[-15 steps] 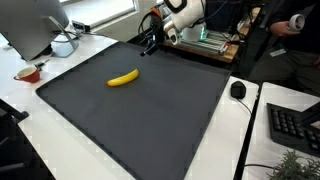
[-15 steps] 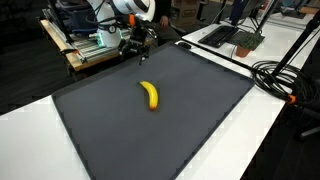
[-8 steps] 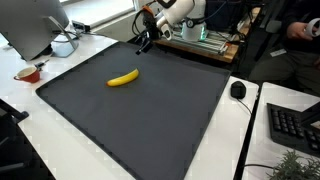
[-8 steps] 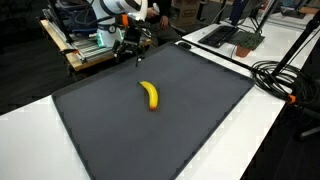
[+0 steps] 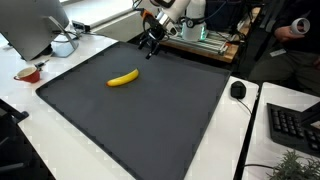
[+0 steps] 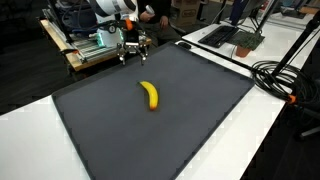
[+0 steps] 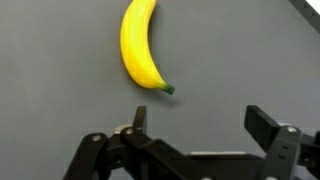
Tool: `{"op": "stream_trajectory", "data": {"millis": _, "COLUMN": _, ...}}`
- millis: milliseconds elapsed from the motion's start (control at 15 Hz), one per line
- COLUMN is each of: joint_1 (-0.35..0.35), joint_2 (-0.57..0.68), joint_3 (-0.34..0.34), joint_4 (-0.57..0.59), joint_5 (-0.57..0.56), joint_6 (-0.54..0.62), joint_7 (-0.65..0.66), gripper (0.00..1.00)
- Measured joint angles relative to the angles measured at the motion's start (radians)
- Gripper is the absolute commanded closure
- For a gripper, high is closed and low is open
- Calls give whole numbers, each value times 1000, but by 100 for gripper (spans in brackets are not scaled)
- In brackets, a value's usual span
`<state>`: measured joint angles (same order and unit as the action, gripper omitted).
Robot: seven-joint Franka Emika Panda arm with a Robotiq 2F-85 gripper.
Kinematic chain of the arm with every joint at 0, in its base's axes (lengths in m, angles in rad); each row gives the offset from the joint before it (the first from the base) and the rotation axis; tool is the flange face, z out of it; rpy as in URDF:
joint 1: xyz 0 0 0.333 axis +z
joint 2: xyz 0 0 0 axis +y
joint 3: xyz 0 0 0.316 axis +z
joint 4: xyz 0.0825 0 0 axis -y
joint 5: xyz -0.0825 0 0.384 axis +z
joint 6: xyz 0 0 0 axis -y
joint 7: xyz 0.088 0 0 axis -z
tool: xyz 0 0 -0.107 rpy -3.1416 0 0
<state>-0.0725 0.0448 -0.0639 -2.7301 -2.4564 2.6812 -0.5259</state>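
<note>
Wrist view: my pincer (image 7: 200, 128) is spread apart and holds nothing, and the banana (image 7: 140, 45) lies ahead on the dark mat (image 7: 60, 90). In an exterior view the pincer (image 5: 150, 47) hangs over the mat's far edge. The mouse (image 5: 238, 90), keyboard (image 5: 295, 125) and cup (image 5: 28, 73) sit on the white counter (image 5: 50, 150), well apart from the banana.

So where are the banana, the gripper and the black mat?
banana (image 5: 123, 78), exterior view, middle of its body
gripper (image 7: 198, 113), wrist view, midway between its fingertips
black mat (image 6: 200, 110), exterior view, bare patch
</note>
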Motion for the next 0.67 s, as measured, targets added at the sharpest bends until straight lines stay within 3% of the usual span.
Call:
{"op": "stream_trajectory", "data": {"millis": 67, "joint_1": -8, "joint_2": 1, "joint_3": -8, "joint_4": 9, "joint_5": -69, "joint_6": 40, "joint_7": 29, "gripper": 0}}
{"op": "stream_trajectory", "data": {"millis": 267, "joint_1": -4, "joint_2": -1, "joint_3": -6, "joint_4": 50, "joint_5": -63, "joint_6": 128, "joint_7": 22, "gripper": 0}}
{"op": "stream_trajectory", "data": {"millis": 667, "joint_1": -1, "joint_2": 5, "joint_3": -5, "joint_4": 67, "joint_5": -60, "joint_6": 132, "joint_7": 28, "gripper": 0}}
